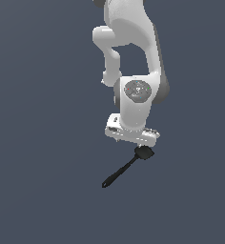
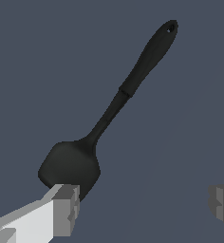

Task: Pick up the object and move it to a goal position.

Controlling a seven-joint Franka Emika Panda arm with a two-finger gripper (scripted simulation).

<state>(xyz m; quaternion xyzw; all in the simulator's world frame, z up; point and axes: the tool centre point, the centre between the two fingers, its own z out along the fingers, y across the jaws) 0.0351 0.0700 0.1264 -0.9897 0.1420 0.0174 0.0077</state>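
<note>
Wrist view shows the gripper [image 2: 144, 204] with jaws spread wide and nothing between them; one finger [image 2: 61, 209] overlaps the edge of the black spatula's [image 2: 102, 123] flat head, the other stands well apart over bare floor [image 2: 190, 95]. The tool lies flat, its thin handle running away from the jaws. In the exterior view the spatula [image 1: 128, 167] sits just below the hand [image 1: 132, 136], handle reaching toward the view's lower left. Closing from here risks clipping only the head's rim, so it could pivot, skid aside, or tip out once lifted.
</note>
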